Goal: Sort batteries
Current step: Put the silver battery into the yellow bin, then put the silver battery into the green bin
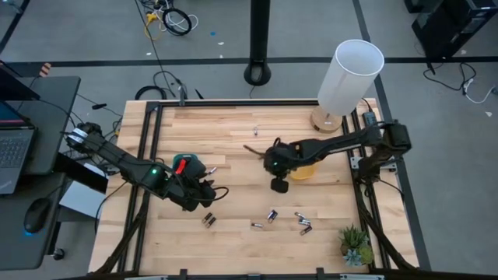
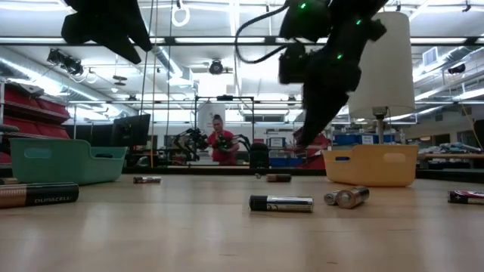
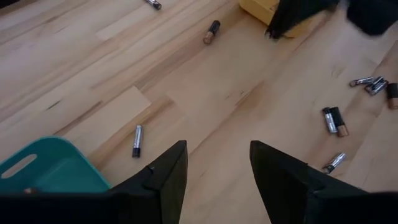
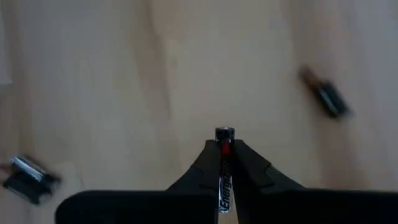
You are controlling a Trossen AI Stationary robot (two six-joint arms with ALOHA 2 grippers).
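Several small batteries lie on their sides on the wooden table, most near its near edge [image 1: 272, 215], [image 1: 303, 225], [image 1: 208, 220]; one lies by the far edge [image 1: 255, 127]. In the low view one [image 2: 281, 203] lies in front. My right gripper [image 4: 224, 146] hangs above the table's middle [image 1: 254, 148], beside the yellow tray [image 1: 305, 171], shut on one battery. My left gripper [image 3: 217, 152] is open and hovers over bare wood [image 1: 208, 194], next to the green tray [image 1: 187, 165]. A battery [image 3: 137, 140] lies just ahead of it. My right gripper pinches a slim silver-and-black battery between its two fingers. The battery lies along the fingers, and its metal end [image 4: 224, 132] sticks out past their tips. The fingers slant downward and the battery is lifted clear of the table.
A white lamp [image 1: 350, 76] stands at the far right corner and a small green plant [image 1: 356, 245] at the near right corner. A black metal frame [image 1: 148, 155] borders the table. Bare wood lies between the two trays. A person [image 2: 219, 143] shows far behind the table.
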